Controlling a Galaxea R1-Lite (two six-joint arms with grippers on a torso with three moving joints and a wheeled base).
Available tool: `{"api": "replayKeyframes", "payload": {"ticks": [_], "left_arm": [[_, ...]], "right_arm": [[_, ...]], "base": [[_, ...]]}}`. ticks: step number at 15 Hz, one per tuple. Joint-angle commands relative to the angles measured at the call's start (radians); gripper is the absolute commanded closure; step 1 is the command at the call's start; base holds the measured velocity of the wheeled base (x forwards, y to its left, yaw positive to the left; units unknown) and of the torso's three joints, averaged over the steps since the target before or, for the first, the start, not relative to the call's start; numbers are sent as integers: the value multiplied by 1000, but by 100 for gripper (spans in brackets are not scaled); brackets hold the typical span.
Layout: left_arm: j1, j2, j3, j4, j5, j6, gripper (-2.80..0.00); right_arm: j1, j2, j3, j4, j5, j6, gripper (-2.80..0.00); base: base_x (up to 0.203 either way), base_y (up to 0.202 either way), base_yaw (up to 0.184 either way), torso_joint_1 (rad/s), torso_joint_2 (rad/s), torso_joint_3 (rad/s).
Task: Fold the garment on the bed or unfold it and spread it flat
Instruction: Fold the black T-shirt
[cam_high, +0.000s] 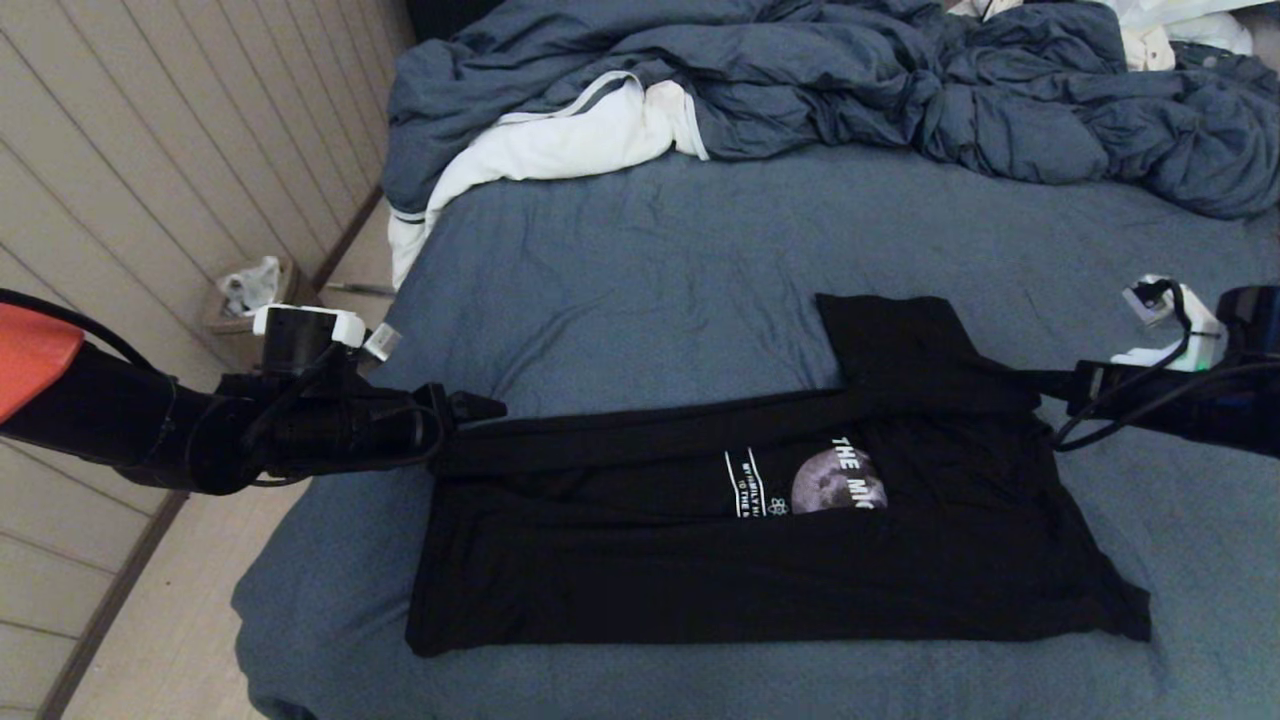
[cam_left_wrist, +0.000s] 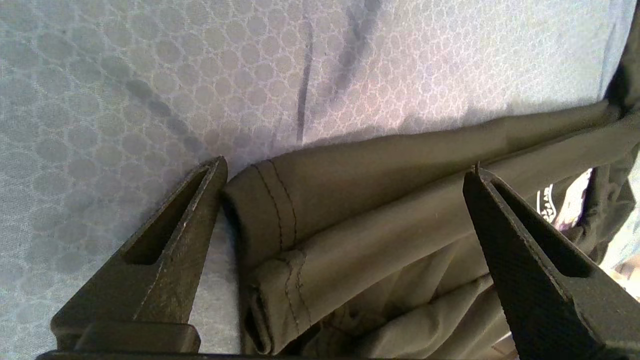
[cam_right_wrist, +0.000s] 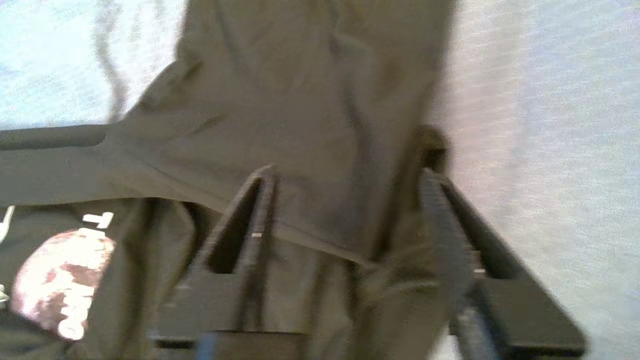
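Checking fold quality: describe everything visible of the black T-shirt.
The black short-sleeved T-shirt, of soft thin knit, lies lengthwise across the blue-grey sheeted bed. Its far edge is folded over the chest, and the near side, folded too, half hides the grey moon print and white lettering. One sleeve sticks out beyond the fold. Both open tools flank the folded edge's ends.

A pale panelled wall (cam_high: 150, 150) fills the upper left of the frame, meeting a light floor (cam_high: 160, 630) along a dark skirting board (cam_high: 110, 600). A small open box (cam_high: 245, 300) holding crumpled white material stands against the wall. Lighting is dim.

Dim room; right wrist view blurred
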Motion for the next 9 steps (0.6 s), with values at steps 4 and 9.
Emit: {"api": "replayKeyframes", "payload": {"ticks": [4,9], "left_arm": [[-2,-31,12,-6,-9,-5,-280],[-2,-47,5,-6,-2,-23,-280]], "right_arm": [[-48,-6,-78,7,9,10,-280],[-19,191,-383,147,-73,91,-280]], "base": [[0,0,0,0,0,0],[0,0,0,0,0,0]]}}
